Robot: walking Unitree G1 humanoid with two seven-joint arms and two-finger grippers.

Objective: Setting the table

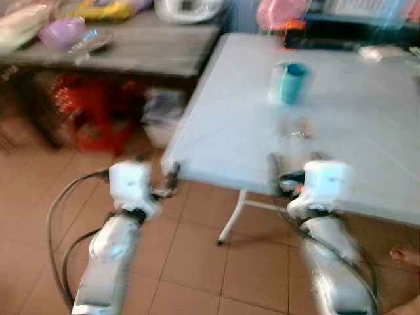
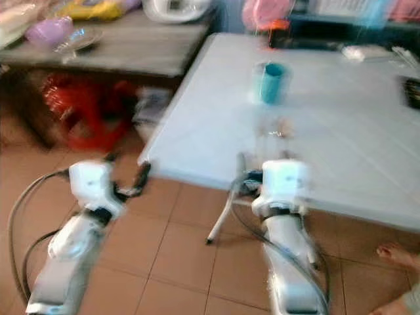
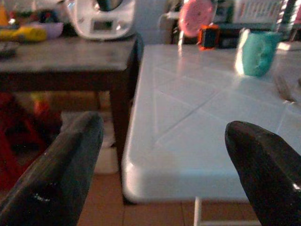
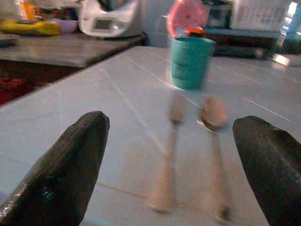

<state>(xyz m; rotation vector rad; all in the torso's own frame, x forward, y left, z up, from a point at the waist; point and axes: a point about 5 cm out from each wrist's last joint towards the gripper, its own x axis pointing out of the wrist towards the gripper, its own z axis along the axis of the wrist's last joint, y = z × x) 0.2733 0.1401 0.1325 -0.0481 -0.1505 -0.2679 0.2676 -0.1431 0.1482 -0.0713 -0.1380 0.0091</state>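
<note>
While right fingers (image 4: 70, 174) gape | fork (image 4: 168, 160), spoon (image 4: 214, 141) between (teal cup (image 4: 189, 62) beyond)

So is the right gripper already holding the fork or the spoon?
No, the right gripper is open, its black fingers spread either side of the metal fork and metal spoon, which lie untouched on the white table.

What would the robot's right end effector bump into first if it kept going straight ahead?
Probably the metal fork and spoon lying side by side on the white folding table, right between its open fingers. The teal plastic cup stands beyond them. Blur makes depth uncertain.
</note>
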